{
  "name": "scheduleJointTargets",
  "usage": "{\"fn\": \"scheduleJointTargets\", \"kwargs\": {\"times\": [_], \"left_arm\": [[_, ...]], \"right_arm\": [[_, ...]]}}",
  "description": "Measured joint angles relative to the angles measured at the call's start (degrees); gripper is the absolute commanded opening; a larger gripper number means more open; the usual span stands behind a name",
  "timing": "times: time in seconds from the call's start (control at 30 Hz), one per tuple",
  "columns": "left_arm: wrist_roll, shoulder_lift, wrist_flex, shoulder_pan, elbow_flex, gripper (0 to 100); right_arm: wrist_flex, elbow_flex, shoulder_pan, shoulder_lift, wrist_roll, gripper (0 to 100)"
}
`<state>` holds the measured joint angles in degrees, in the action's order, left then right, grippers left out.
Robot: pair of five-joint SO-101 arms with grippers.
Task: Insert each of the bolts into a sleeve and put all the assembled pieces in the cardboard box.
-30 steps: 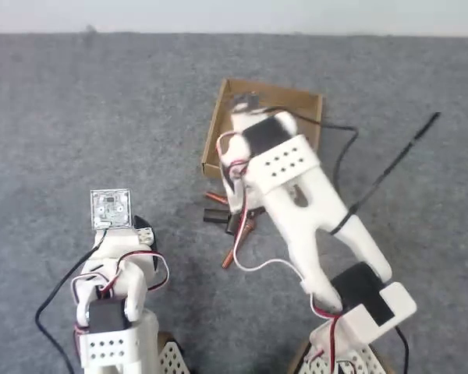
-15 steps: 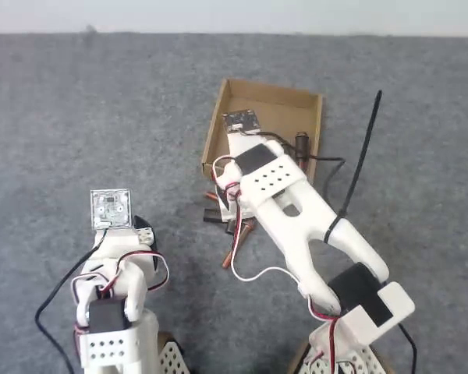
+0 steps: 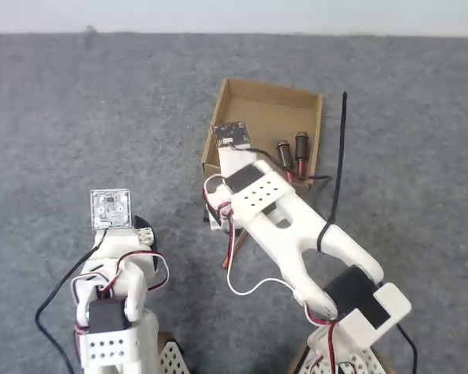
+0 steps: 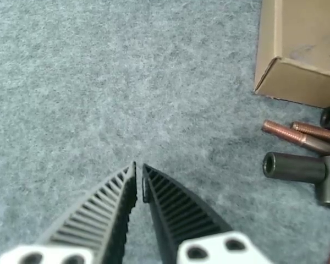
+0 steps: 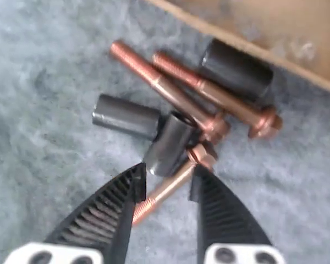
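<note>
r gripper (image 5: 168, 172) jaws apart w/ bolt (image 5: 166, 188) between; l gripper (image 4: 139, 166) closed.

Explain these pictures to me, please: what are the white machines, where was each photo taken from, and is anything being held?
The white machines are small robot arms, a left arm and a right arm, side by side on a grey surface. One picture looks down from above. The other two come from a camera on each arm's wrist, looking along its pincer, called a gripper. From above, the right arm stretches toward a cardboard box with two dark-and-copper pieces inside. Beside the box lie copper bolts and dark metal sleeves in a loose pile. The right gripper is open, its fingers either side of one bolt without closing on it. The left gripper is shut on nothing, over bare surface. Nothing is held.
</note>
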<state>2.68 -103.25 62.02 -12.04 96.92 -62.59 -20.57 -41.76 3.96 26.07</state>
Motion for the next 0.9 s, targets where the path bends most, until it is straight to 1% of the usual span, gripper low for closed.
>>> {"fn": "scheduleJointTargets", "kwargs": {"times": [0.27,0.47,0.9], "left_arm": [[0.0,0.0,0.0,0.0,0.0,2],[0.0,0.0,0.0,0.0,0.0,2],[0.0,0.0,0.0,0.0,0.0,2]], "right_arm": [[1.8,-0.2,0.0,0.0,0.0,8.2],[4.8,0.3,0.2,5.4,0.0,8.0],[1.8,2.8,0.1,7.4,0.0,8.0]]}}
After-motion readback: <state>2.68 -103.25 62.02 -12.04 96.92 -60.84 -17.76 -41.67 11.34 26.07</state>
